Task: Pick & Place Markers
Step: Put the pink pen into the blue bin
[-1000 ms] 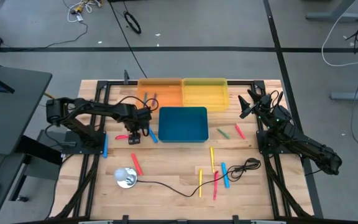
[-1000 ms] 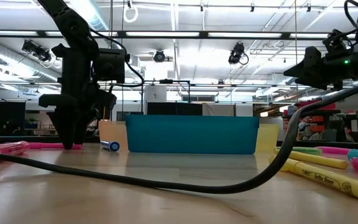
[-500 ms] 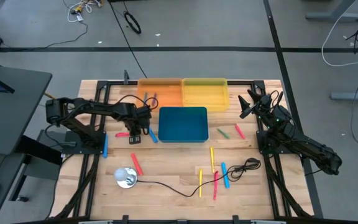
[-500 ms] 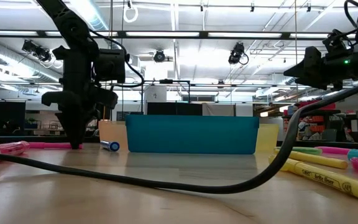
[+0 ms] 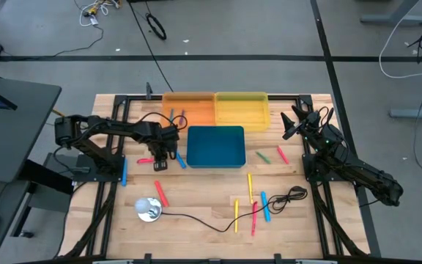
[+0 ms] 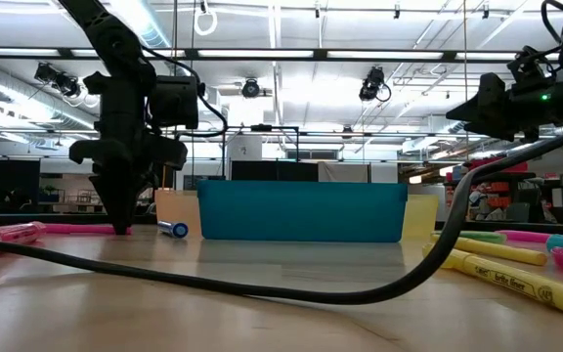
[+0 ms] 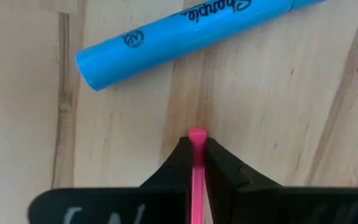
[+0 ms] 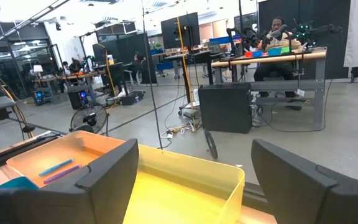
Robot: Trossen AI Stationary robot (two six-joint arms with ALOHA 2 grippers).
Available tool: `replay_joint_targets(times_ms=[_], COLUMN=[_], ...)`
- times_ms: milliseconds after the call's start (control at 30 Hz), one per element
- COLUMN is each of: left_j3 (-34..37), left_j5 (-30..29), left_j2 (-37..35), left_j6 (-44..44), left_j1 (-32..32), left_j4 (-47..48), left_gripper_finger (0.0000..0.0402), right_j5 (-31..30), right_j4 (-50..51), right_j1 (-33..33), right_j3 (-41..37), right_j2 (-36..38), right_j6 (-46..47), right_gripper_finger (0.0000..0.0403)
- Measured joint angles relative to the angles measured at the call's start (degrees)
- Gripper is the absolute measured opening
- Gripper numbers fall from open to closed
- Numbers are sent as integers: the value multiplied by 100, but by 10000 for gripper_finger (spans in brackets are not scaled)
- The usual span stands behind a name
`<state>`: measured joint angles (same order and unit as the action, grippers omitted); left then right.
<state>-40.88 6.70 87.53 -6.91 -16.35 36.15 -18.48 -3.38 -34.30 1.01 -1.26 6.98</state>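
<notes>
Jaws clamped: left gripper [image 7: 197,163] pinching a pink marker [image 7: 197,180] on the table, left of the blue bin [image 5: 215,146].
Blue marker [image 7: 185,36] lies just beside; right gripper [image 8: 194,180] hangs wide open, far right.

Pretty clearly a robotics lab in a big open industrial hall. Bare grey concrete floor [image 5: 218,29] with dark tape lines and loose cables lying around, an exposed ceiling with strip lights and pipes [image 6: 291,54] hanging overhead. The wooden tabletop [image 5: 204,220] sits in a black metal frame with two arms bolted on, so it's a test rig, not somebody's desk. Further back are more workbenches [image 8: 272,59] loaded with gear, monitors [image 8: 179,28], a floor fan [image 8: 89,118], and a person sitting at a bench [image 8: 278,37].
</notes>
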Motion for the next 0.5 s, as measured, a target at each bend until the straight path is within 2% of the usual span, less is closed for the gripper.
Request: replay_joint_targets(times_ms=[500], left_j3=[-1143], left_j5=[140], left_j2=[-204], left_j6=[-67], left_j1=[-79], left_j4=[1322], left_gripper_finger=[19], right_j5=[0], right_j4=[0], right_j1=[2], right_j3=[-2], right_j2=[-2], right_j6=[0], right_gripper_finger=[314])
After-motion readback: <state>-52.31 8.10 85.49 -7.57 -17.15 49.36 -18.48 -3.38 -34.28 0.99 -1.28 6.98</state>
